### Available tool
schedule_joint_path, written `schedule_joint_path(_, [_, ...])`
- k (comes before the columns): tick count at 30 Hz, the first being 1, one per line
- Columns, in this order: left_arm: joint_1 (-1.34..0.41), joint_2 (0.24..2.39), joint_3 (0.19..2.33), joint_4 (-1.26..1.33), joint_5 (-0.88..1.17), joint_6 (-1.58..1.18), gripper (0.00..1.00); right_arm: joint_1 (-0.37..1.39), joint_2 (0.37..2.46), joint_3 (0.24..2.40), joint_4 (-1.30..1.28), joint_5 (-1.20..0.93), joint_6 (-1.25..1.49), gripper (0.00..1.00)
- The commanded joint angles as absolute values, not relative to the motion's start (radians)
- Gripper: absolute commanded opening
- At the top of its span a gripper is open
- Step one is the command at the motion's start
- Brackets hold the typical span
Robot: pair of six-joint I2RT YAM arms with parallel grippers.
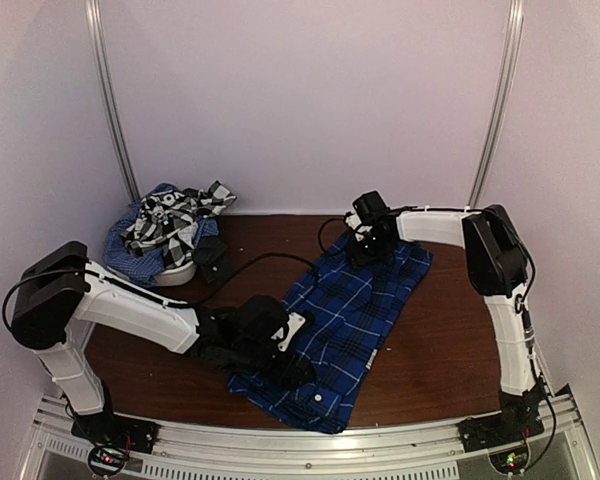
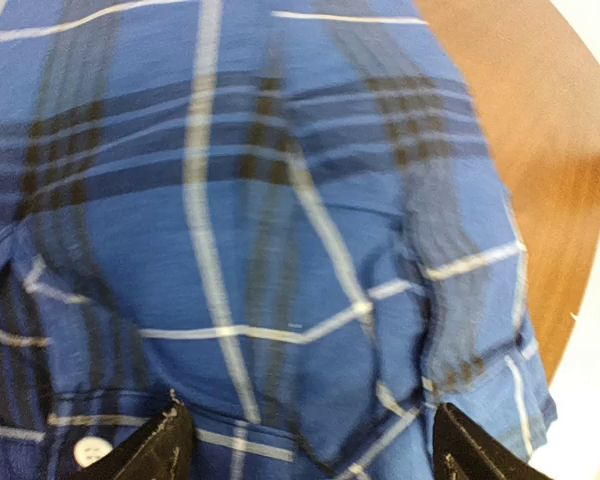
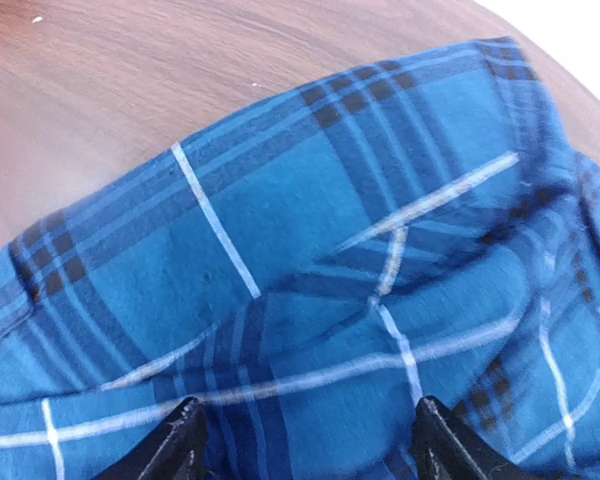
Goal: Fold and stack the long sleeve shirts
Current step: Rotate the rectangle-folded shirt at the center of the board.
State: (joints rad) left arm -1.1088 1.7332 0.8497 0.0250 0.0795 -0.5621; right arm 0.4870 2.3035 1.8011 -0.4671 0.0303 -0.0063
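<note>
1. The royal-blue plaid shirt point(image 1: 355, 310) lay flat on the table point(image 1: 440, 340).
2. The left tool point(image 2: 305, 445) was spread wide over the shirt's near end.
3. The right tool point(image 3: 305, 435) was spread over its far end.

Blue plaid shirt point(image 1: 345, 320): we see royal blue with thin white and dark lines, spread out and wrinkled, lying diagonally from the table's point(image 1: 440, 345) near edge toward its far right.
Black-and-white plaid shirt point(image 1: 170, 225): we see it crumpled atop a heap at the table's far-left corner.
Pale-blue check shirt point(image 1: 128, 258): bunched beneath it, same corner.
</note>
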Motion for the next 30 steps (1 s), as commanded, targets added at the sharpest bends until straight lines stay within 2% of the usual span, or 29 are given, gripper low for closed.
schedule_joint_path(1, [-1.17, 1.746, 0.97, -0.036, 0.136, -0.442, 0.84, 0.491, 2.118, 1.716, -0.447, 0.048, -0.059, 0.75])
schedule_joint_path(7, [-1.174, 1.672, 1.034, -0.101, 0.048, -0.302, 0.87, 0.496, 1.852, 1.502, -0.402, 0.01, -0.003, 0.84])
schedule_joint_path(17, [-1.109, 1.641, 1.039, -0.147, 0.046, -0.313, 0.88, 0.609, 1.593, 1.058, -0.314, -0.053, 0.321, 0.81])
schedule_joint_path(22, [-1.053, 1.683, 0.992, -0.167, 0.07, -0.323, 0.84, 0.61, 1.609, 0.965, -0.271, -0.036, 0.394, 0.8])
schedule_joint_path(30, [-1.043, 1.71, 0.857, -0.107, 0.139, -0.358, 0.72, 0.601, 1.769, 1.007, -0.253, -0.026, 0.375, 0.78])
